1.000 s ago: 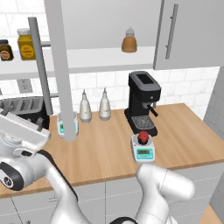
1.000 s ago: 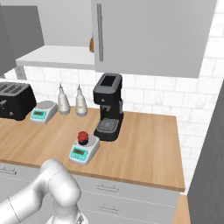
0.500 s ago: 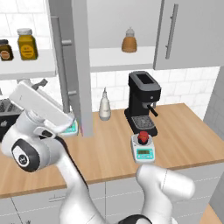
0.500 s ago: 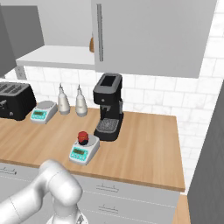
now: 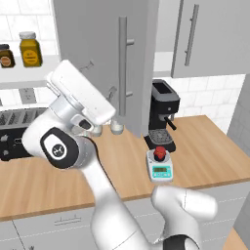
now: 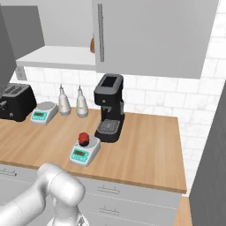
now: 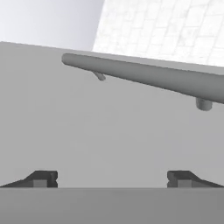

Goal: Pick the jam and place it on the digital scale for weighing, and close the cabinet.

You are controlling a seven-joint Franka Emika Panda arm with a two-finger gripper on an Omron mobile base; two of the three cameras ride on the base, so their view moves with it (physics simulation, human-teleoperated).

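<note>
Jam [image 5: 159,153] sits on the scale [image 5: 160,167] platter, near the tabletop [image 5: 210,146] front edge, just in front of the coffee machine [image 5: 162,114]. Same pair from the right base view: jam [image 6: 82,138] on scale [image 6: 84,150]. That half looks done.

Second scale [image 6: 43,112] is at the back left of the tabletop, beside the toaster [image 6: 15,101]; platter bare.

Left to do: the cabinet. Left door [image 5: 105,63] is swung partway, bar handle [image 5: 123,66] facing out; right door [image 5: 211,36] is shut.

Pincer [image 7: 112,179]: spread wide, holding nothing. Tips are right up at the flat door face [image 7: 109,131], with the handle [image 7: 148,76] crossing above them. Can't tell if they touch the panel.

Handling, my read:
- Door is a rigid hinged panel, light, low resistance. Smooth face, so tips may slide under a glancing push.
- Best contact: flat face near the handle side, far from the hinge, for leverage. Or hook the bar handle, stiff and round, easy to close on.
- Jam jar is small, probably glass; leave it alone and keep the elbow off the scale.

Containers:
- Open shelf [image 5: 24,80] on the left holds a yellow-labelled jar [image 5: 30,49] and a darker jar [image 5: 6,55] at the frame edge.
- A brown bottle [image 6: 92,44] stands inside the cabinet, mostly hidden by the door.
</note>
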